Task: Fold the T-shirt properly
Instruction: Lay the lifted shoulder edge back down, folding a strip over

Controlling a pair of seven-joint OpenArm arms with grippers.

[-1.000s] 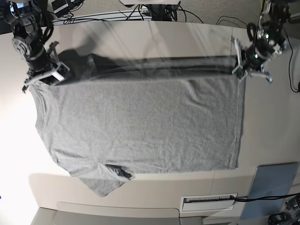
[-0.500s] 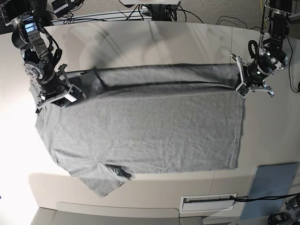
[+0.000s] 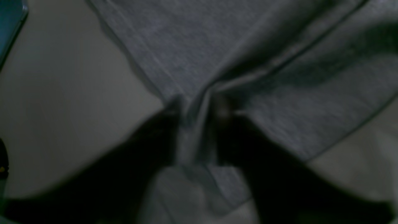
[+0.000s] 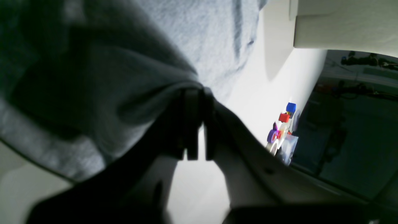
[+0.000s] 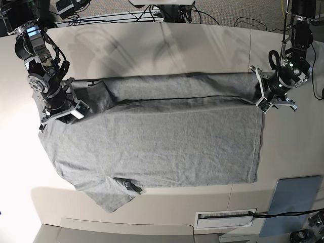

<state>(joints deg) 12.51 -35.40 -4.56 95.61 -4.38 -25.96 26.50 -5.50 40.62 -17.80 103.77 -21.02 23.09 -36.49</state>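
The grey T-shirt lies spread on the table, plain side up, with its far edge folded over into a long band. One sleeve sticks out at the front. My left gripper is at the band's right end; in the left wrist view its fingers stand apart, a loose ridge of T-shirt between them. At the band's left end is my right gripper. Its nearly closed tips pinch a fold of the T-shirt.
A blue-grey pad lies at the front right corner, and a white slotted plate sits in the front edge. Cables run behind the table. Small coloured blocks stand near the table's edge in the right wrist view.
Both grippers brought the shirt's far edge down and forward, so the stretched, lifted fold now rests as a band on the shirt. The left fingers have parted.
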